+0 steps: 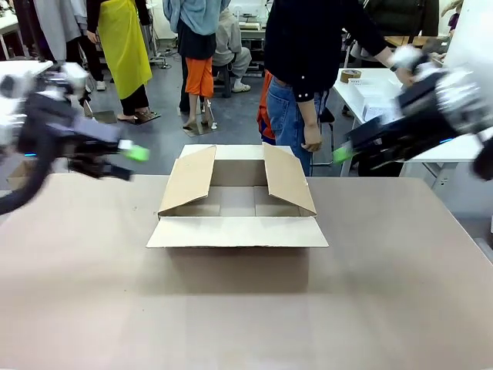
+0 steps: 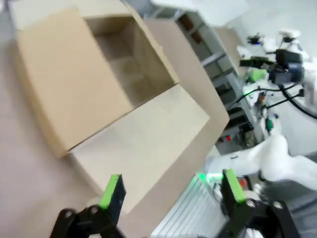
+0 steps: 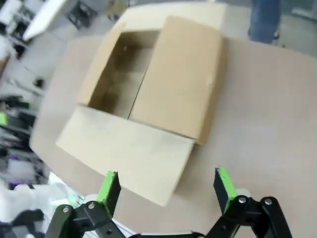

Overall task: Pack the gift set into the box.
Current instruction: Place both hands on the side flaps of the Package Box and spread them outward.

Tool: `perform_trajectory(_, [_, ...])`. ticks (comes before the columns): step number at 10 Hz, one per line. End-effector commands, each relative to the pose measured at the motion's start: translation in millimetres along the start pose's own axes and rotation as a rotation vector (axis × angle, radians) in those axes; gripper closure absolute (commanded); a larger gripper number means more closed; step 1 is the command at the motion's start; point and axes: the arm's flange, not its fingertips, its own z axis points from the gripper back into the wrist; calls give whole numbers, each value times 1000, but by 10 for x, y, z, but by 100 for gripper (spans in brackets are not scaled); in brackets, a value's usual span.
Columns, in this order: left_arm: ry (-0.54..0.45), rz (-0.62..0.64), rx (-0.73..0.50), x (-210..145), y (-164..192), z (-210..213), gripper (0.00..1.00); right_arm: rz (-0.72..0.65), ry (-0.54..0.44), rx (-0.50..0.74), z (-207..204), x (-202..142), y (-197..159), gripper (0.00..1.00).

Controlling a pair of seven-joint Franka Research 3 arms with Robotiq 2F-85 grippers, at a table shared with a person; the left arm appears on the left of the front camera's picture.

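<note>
The box (image 1: 237, 231) is a large brown carton in the middle of the table, its front and back flaps folded outward, its side flaps leaning inward and its inside bare. The gift set is out of view. My left gripper (image 1: 131, 162) hangs in the air left of the box, blurred, with its green pads pointing toward it. In the left wrist view the left gripper (image 2: 171, 186) is open above a flap of the box (image 2: 133, 134). My right gripper (image 1: 350, 158) hovers right of the box. Seen from the right wrist, this gripper (image 3: 166, 181) is open and empty over the box (image 3: 183, 74).
A person (image 1: 308, 62) in a dark top and jeans stands just behind the box, one hand (image 1: 312, 139) hanging down. A white table (image 1: 377, 96) with a tape roll (image 1: 350, 75) stands at the back right. Bare brown tabletop (image 1: 231, 324) stretches in front of the box.
</note>
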Motion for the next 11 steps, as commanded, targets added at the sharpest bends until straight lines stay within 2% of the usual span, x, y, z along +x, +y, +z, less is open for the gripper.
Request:
perform_trajectory(1, [-73, 150, 105, 264, 92, -277, 0, 54, -27, -67, -433, -110, 181, 0])
perform_trajectory(2, [-100, 149, 103, 234, 244, -48, 0, 53, -100, -112, -282, -106, -3, 0])
perform_trajectory(3, [-8, 57, 48, 93, -155, -320, 0, 75, 15, -39, -304, -101, 361, 0])
perform_trajectory(4, [-8, 57, 48, 93, -155, -320, 0, 101, -12, -78, -413, -108, 423, 0])
perform_trajectory(5, [-41, 113, 91, 183, -3, -348, 0, 212, -4, -72, -530, -69, 553, 0])
perform_trajectory(6, [-8, 112, 156, 282, -123, -489, 0, 251, -51, -64, -631, -61, 671, 0])
perform_trajectory(7, [23, 117, 290, 458, -223, -639, 0, 241, -118, -59, -640, -107, 656, 0])
perform_trajectory(8, [61, 141, 390, 784, -247, -771, 0, 206, -183, -30, -567, -201, 547, 0])
perform_trajectory(9, [111, 147, 476, 1073, -280, -937, 0, 192, -157, -31, -571, -274, 495, 0])
perform_trajectory(11, [101, 186, 672, 1453, -249, -1396, 0, 149, -165, -33, -536, -354, 390, 0])
